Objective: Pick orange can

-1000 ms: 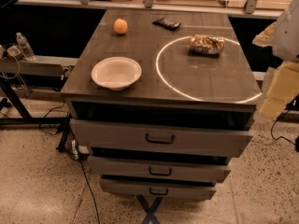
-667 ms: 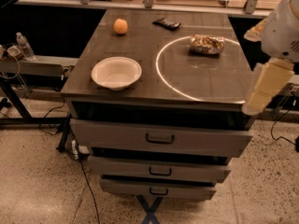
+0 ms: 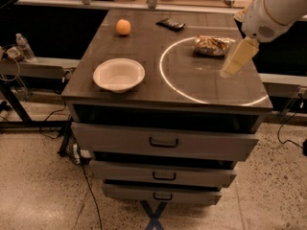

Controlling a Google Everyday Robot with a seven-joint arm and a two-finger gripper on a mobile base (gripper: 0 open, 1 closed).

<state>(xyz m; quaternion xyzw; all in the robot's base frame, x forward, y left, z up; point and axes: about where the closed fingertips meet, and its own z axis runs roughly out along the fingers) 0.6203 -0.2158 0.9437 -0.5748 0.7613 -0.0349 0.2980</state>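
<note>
The orange can [image 3: 211, 45] is a crinkled, shiny gold-brown oblong item lying on the dark cabinet top [image 3: 158, 87], inside the far right part of a white light ring [image 3: 165, 80]. My gripper [image 3: 234, 60] hangs from the white arm at the upper right, just right of and in front of the can, above the tabletop. It is apart from the can.
A white bowl [image 3: 118, 74] sits at the front left of the top. A small orange fruit [image 3: 123, 27] and a flat black remote-like object [image 3: 171, 24] lie at the back. Drawers [image 3: 163, 142] are below. A water bottle [image 3: 23, 47] stands on a shelf at left.
The arm has swung in from the right edge, and the gripper has moved left and slightly down over the tabletop toward the can. Nothing on the top has moved.
</note>
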